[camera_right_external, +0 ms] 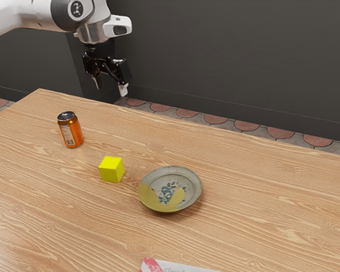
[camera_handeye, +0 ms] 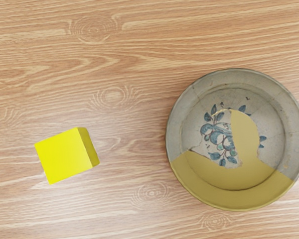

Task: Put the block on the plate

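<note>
Table [camera_right_external: 260,192] has one yellow block [camera_right_external: 111,170], one plate [camera_right_external: 170,190], one can [camera_right_external: 71,130], one red-and-white item [camera_right_external: 175,267]. Block sits near plate. One gripper [camera_right_external: 110,86], fingers wide apart, holding nothing.

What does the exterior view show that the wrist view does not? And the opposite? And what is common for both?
Exterior view: the Franka arm with its open pincer, the orange soda can, part of a red-and-white printed item, the dark wall and the reddish floor tiles.

Wrist view: no further object, but a closer look from above at the blue fruits painted on the plate.

Both: the yellow block and the plate, standing apart on the wooden table.
</note>
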You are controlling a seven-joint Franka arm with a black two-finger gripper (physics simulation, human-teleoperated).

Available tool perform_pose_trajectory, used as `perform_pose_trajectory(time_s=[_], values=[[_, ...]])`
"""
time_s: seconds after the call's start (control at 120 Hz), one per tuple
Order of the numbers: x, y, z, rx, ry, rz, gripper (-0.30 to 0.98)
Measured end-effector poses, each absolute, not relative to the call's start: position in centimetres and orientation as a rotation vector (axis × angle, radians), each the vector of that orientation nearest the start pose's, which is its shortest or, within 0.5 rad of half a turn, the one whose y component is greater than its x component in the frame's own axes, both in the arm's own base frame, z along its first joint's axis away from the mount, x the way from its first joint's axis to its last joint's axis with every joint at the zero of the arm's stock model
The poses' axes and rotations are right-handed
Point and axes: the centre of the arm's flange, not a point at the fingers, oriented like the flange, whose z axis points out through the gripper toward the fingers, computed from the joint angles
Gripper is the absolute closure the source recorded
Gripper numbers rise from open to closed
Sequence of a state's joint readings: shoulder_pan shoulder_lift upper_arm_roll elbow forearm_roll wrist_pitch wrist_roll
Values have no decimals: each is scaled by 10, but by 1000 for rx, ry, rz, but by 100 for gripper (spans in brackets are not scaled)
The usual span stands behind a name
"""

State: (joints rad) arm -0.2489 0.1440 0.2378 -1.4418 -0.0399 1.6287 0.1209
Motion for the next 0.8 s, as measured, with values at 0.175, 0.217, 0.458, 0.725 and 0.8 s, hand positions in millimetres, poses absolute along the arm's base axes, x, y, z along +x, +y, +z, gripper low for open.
perform_pose_trajectory(time_s=[0.175, 0.217, 0.458, 0.725, 0.8], values=[[605, -22, 608, -3135, 227, -76, 0], [605, -22, 607, -3134, 230, -74, 0], [590, -2, 548, -3154, 173, 69, 0], [587, 42, 483, -3150, -52, 138, 0], [591, 48, 468, -3141, -106, 134, 0]])
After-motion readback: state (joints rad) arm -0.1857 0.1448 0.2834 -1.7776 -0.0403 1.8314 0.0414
